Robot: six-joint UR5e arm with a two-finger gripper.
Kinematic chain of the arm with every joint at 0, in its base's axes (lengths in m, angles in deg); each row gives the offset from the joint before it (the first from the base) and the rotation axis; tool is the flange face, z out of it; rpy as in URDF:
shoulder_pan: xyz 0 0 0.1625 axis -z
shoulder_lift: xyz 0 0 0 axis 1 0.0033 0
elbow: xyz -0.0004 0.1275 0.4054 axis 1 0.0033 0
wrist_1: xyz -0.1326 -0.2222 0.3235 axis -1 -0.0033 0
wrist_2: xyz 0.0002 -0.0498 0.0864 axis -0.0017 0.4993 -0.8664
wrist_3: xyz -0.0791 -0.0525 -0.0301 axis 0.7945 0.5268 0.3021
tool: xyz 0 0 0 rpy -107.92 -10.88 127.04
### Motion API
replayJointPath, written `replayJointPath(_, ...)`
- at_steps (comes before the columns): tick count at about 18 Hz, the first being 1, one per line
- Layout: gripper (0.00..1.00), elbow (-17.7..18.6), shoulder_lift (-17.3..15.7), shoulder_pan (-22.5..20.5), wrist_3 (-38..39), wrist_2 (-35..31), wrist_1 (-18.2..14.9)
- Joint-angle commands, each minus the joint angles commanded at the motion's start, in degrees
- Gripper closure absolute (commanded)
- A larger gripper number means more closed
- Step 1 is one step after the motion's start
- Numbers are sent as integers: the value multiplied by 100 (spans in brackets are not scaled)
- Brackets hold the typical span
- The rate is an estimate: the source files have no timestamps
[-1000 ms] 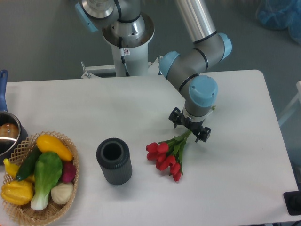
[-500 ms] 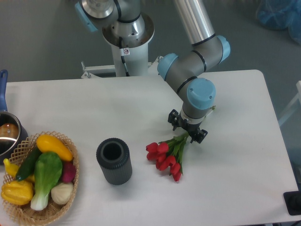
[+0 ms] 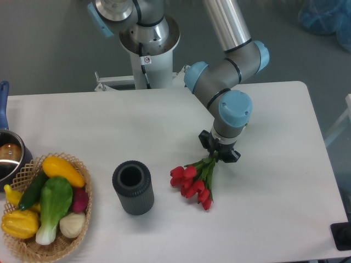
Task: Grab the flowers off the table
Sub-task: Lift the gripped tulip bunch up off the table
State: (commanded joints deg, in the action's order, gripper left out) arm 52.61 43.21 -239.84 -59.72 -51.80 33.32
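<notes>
Camera view, fixed, looking down on the white surface [image 3: 109, 126]. Count: 1 bunch of flowers [image 3: 193, 181], approx 9 red heads w/ green stems & leaves; 1 dark grey ribbed cylinder cup [image 3: 132, 187], upright, open top; 1 wicker basket [image 3: 82, 219] at the lower left w/ veg inside (3 yellow, 1 dark green, 1 leafy green-white, 1 magenta, 1 pale bulb); 1 metal pot [image 3: 8, 156] w/ blue handle, cut off by the left edge; 1 arm w/ 1 gripper [image 3: 219, 152].

Flowers lie flat on the surface, centre-right, heads pointing lower left, stems running up-right to the gripper. Cup sits just left of the heads, apart from them. Basket is well apart from the bunch.

Gripper is straight above the stem end, pointing down. Fingers look drawn in narrow around the stems, but the wrist hides the contact, so can't tell if they've actually got hold of the stems.

Vs earlier frames: 1.0 s ago the fingers were spread wide on either side of the stem end; 0.5 s ago still wide open; now they're pulled in close together. Wrist has shifted slightly left and down-table. Flowers, cup, basket & pot haven't moved; bunch is on the surface same as before.
</notes>
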Motion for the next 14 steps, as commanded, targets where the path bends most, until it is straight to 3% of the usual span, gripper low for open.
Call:
replayJointPath(3, 97, -9, -9, -9, 18, 0, -9)
replayJointPath(10, 96, -97, -70, -88, 9, 0, -53)
replayJointPath(14, 96, -298, -500, -97, 35, 140, -219)
